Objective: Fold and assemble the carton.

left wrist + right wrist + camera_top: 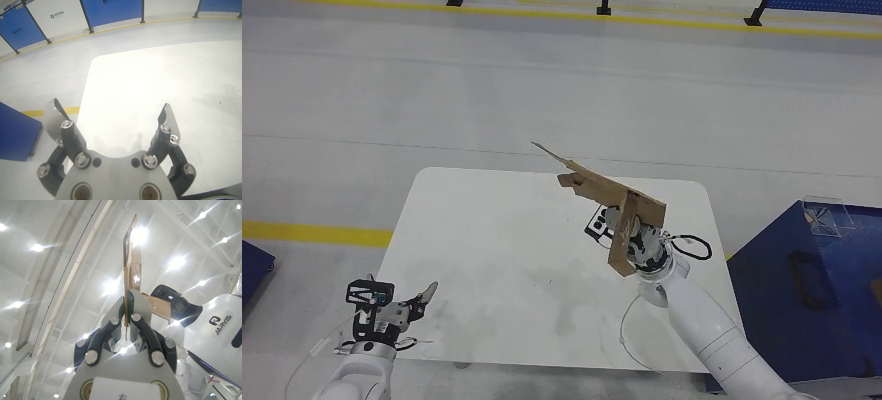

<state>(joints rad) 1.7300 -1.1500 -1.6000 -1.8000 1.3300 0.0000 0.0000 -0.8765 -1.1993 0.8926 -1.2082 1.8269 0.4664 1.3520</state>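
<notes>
A flat brown carton (614, 208) is held up in the air above the right half of the white table (492, 260), edge-on and tilted, with a flap hanging off its side. My right gripper (627, 243) points upward and is shut on the carton's lower edge; in the right wrist view the cardboard (130, 264) rises between the closed fingers (139, 302) toward the ceiling. My left gripper (420, 300) sits low at the table's near left corner, open and empty; its two fingertips (166, 113) stand wide apart, the right one over bare table (143, 79), the left one past the table's left edge.
A blue box (802, 290) stands on the floor to the right of the table, another blue box (17, 132) to the left. A small dark mark (220, 102) lies on the tabletop. Blue and white partition panels (56, 20) line the far floor.
</notes>
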